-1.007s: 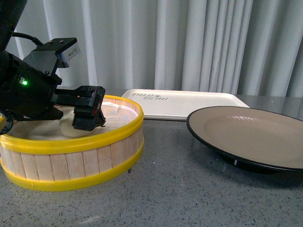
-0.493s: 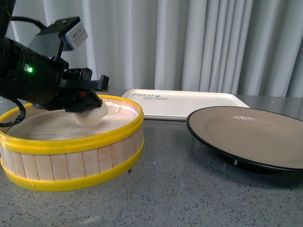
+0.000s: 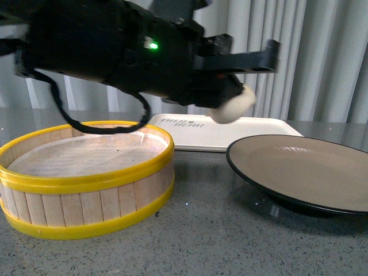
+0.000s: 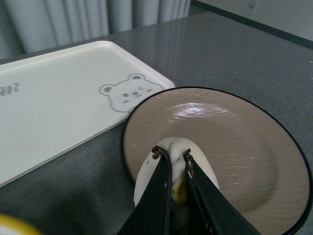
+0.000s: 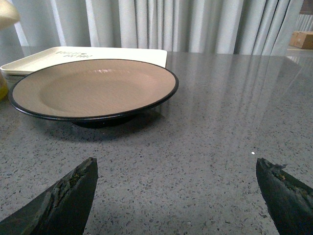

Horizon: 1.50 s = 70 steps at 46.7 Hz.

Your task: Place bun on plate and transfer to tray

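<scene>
The left tool [image 4: 173, 155] is clamping the bun [image 3: 233, 107], its two dark fingers squeezing close together into the soft dough, as the left wrist view is showing. In the front view the bun is hanging in the air at upper centre of the frame, above the gap between the steamer basket [image 3: 86, 178] at lower left and the plate [image 3: 305, 167] at right, and touching neither. It is probably being carried that high so that it passes over the basket's yellow rim and the plate's black rim without scraping.

In the left wrist view the bun is sitting at lower centre of the frame with the plate's beige inside spreading behind and to the right of it. So the arm seems to be lining up over the near edge of the plate and not yet over its middle.

The tray [image 3: 230, 129] is lying flat on the worktop [image 3: 218, 230] at the centre of the front view, behind the plate and bearing nothing. It is likely waiting there for the loaded plate.

The right tool [image 5: 178, 196] is holding its fingers wide apart, low over the worktop at the bottom of its own view. It is facing the plate, seemingly so that it can take the rim once the bun is set down.
</scene>
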Available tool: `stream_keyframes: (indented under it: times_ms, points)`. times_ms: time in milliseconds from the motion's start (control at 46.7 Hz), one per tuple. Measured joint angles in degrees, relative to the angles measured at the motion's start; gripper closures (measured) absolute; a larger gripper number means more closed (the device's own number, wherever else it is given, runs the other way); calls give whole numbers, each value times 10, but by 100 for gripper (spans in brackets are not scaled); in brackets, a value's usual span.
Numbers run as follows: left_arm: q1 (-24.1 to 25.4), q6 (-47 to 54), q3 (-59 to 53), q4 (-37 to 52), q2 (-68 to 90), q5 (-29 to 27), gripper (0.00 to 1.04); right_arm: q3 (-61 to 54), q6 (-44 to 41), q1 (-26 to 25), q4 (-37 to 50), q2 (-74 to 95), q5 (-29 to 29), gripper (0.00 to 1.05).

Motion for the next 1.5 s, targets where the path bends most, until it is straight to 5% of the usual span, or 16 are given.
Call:
stream_keyframes:
  times_ms: [386, 879, 1029, 1307, 1500]
  points:
    - [-89, 12, 116, -31, 122, 18, 100, 0, 0, 0, 0, 0, 0, 8]
    - [-104, 63, 179, -65, 195, -17, 100, 0, 0, 0, 0, 0, 0, 8]
    - [-104, 78, 185, -75, 206, -26, 82, 0, 0, 0, 0, 0, 0, 8]
    - [-92, 61, 205, -76, 208, -28, 29, 0, 0, 0, 0, 0, 0, 8]
    - [-72, 31, 206, -69, 185, -23, 7, 0, 0, 0, 0, 0, 0, 8]
